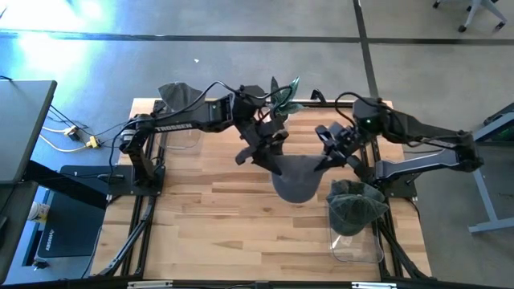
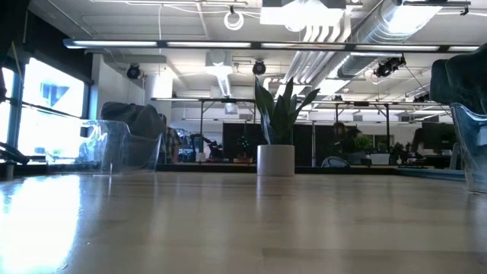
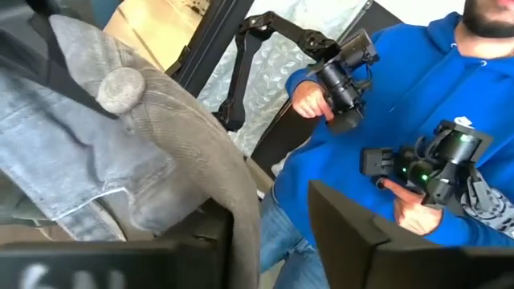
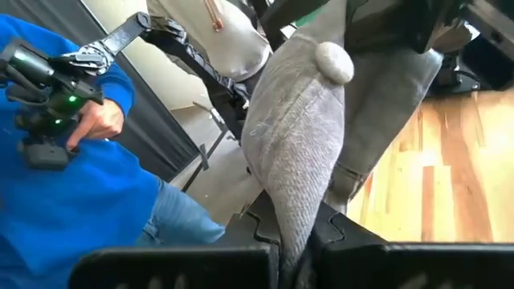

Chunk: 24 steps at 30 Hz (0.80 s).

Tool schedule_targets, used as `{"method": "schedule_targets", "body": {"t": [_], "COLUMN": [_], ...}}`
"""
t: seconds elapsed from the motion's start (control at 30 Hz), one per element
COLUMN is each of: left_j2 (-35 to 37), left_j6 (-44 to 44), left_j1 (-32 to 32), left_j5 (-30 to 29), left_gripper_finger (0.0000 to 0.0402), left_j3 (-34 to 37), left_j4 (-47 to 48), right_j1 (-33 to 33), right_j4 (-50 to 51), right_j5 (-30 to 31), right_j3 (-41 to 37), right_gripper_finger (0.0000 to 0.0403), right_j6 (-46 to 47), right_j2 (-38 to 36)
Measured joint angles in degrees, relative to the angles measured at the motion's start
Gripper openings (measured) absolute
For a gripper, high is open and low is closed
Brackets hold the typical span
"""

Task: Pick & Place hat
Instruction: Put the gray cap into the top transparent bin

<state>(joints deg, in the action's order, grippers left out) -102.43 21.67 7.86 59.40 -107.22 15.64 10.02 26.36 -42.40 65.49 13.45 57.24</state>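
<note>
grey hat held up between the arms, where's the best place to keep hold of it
By the rim, one gripper each side. The hat hangs crown-up between left gripper and right gripper, so its edge is the thin, pinchable part; the right wrist view shows that fold running into the fingers.

a grey hat (image 3: 161, 152) fills the near part of the left wrist view, its cloth hanging in folds, with a round button (image 3: 120, 88) on its crown. the hat's edge runs down between the left gripper (image 3: 273, 241)'s two dark fingers (image 3: 353, 241), which are still partly open. beyond the hat stands a person in a blue hoodie (image 3: 385, 104) and jeans (image 3: 289, 241). each of the person's hands grips a dark control handle: one hand (image 3: 309, 100) holds a handle on a jointed black arm (image 3: 265, 40), the other hand (image 3: 409, 210) holds a handle (image 3: 434, 156) showing small green lights. a strip of pale wooden table (image 3: 161, 24) shows behind the hat.
</note>
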Motion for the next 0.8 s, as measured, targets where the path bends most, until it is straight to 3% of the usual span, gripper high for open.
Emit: {"method": "schedule_targets", "body": {"t": [0.27,0.4,0.6,0.8], "left_j2": [0.0,0.0,0.1,-1.0], "left_j6": [-0.2,-0.3,2.8,4.1], "left_j1": [0.0,0.0,0.0,0.8], "left_j5": [3.0,3.5,3.7,2.8], "left_gripper_finger": [0.0009,0.0015,0.0022,0.0094], "left_j3": [0.0,0.0,0.0,0.0], "left_j4": [-2.4,-3.1,-2.0,-2.0], "right_j1": [-1.3,-2.9,-3.3,-3.3], "right_j4": [-4.9,-9.1,-8.2,-7.0], "right_j5": [-6.4,-7.3,-1.5,2.5], "right_j3": [0.0,0.0,0.0,0.0], "right_gripper_finger": [0.0002,0.0001,0.0001,0.0001], "right_j6": [3.4,4.3,2.6,0.0], "right_j2": [-1.1,-0.1,1.2,1.7]}}
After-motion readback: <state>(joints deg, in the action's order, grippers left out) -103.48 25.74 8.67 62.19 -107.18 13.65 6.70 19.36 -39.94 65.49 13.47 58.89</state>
